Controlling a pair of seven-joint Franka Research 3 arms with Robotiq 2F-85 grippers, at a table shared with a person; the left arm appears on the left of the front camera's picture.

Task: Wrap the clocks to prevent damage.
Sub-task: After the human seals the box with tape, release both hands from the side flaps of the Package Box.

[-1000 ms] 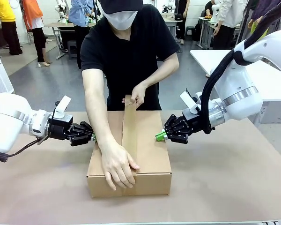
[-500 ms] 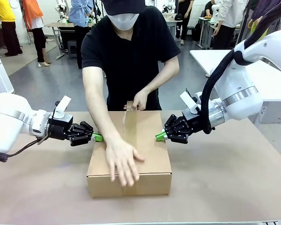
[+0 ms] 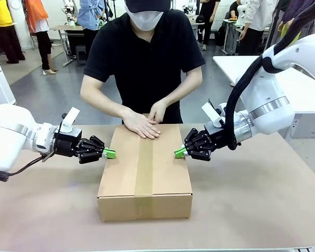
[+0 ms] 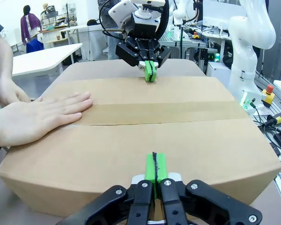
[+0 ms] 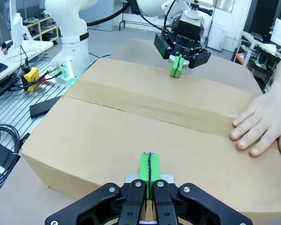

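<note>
A closed cardboard box lies in the middle of the table, with a strip of brown tape running flat along its top seam. The clocks are out of view. My left gripper is shut, its green tips against the box's left upper edge. My right gripper is shut against the right upper edge. The left wrist view shows its own shut tips at the box, with the right gripper opposite. The right wrist view mirrors this: own tips, left gripper.
The person stands at the far side with one hand flat on the far end of the box top and the other curled at its far edge. Both hands show in the left wrist view, fingers in the right wrist view. The brown table surface surrounds the box.
The person's hand slid from the box's near end to its far end. The tape end that was held up now lies flat. Both grippers stayed in place.
</note>
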